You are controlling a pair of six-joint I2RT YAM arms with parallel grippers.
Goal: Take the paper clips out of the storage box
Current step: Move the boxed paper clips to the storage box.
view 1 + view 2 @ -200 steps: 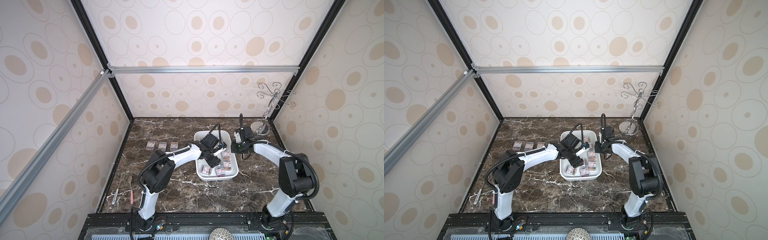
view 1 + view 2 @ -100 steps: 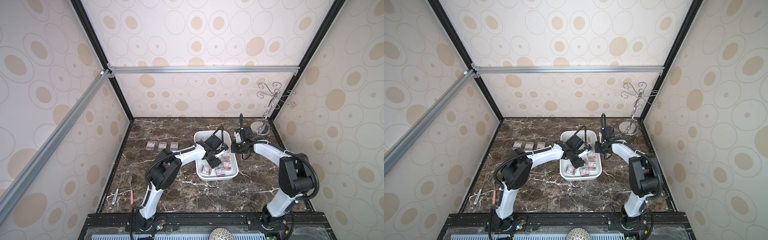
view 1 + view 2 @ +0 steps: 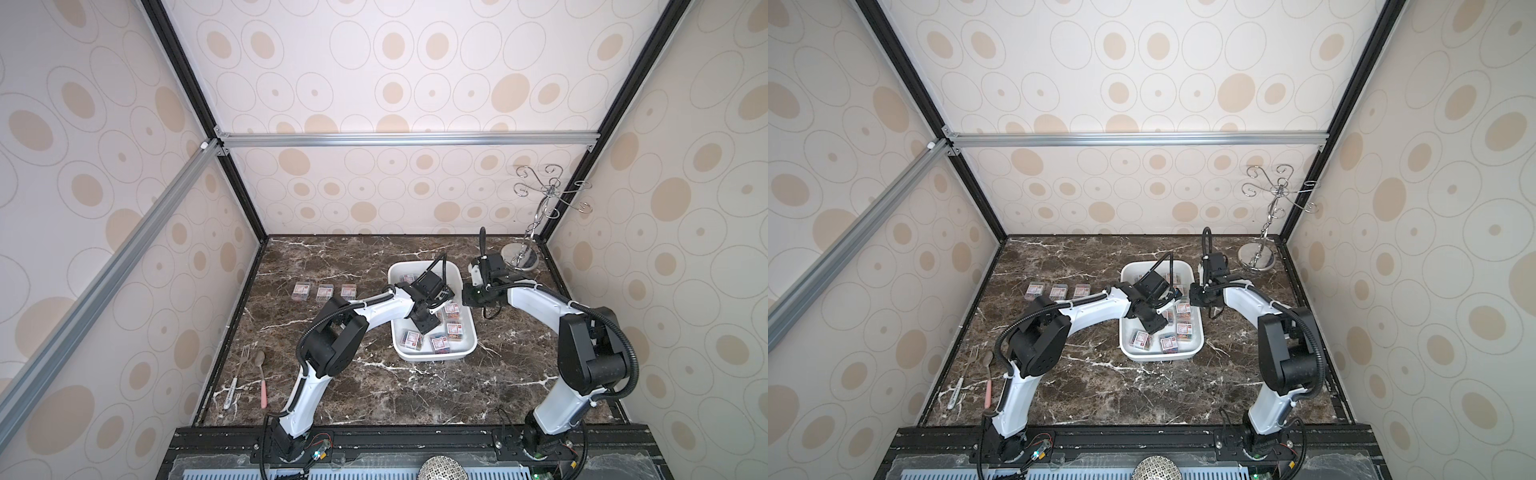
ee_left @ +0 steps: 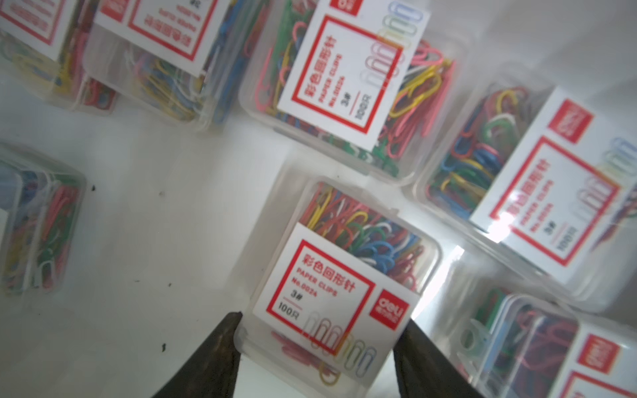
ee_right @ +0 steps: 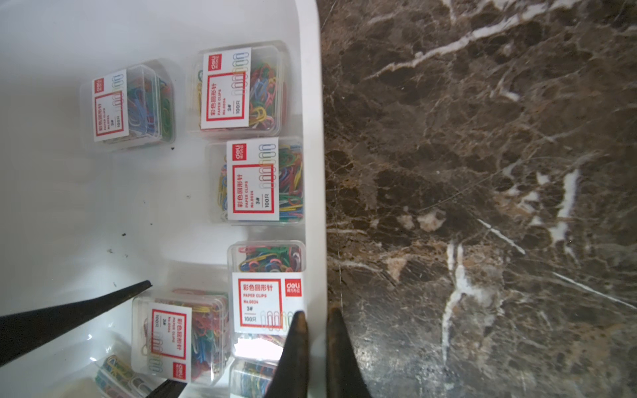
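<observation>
The tray (image 3: 432, 358) is sitting on the marble table (image 3: 415, 399), right of centre. Several clip boxes (image 3: 455, 329) are lying flat inside it, labels up, most of them along its right side and near end. The left arm (image 3: 374, 307) is hiding part of the tray floor in both top views. Three more boxes (image 3: 324, 292) are lying in a row on the table, left of the tray and well apart from it.

The left gripper (image 4: 322, 320) is hanging low inside the tray. Its fingers (image 4: 220, 355) are standing apart, one at each side of a single box (image 4: 344, 275) that is resting on the tray floor. Each finger is sitting right against a side wall. Whether they are pressing on it cannot be told.

The right gripper (image 5: 315, 317) is clamping the tray's right rim, fingers together on the wall. One finger is sitting inside, just beside a box, and the other outside over the table.

A fork (image 3: 243, 361) and spoon (image 3: 261, 374) are lying side by side near the left wall. A chrome stand (image 3: 536, 232) is standing in the far right corner.
</observation>
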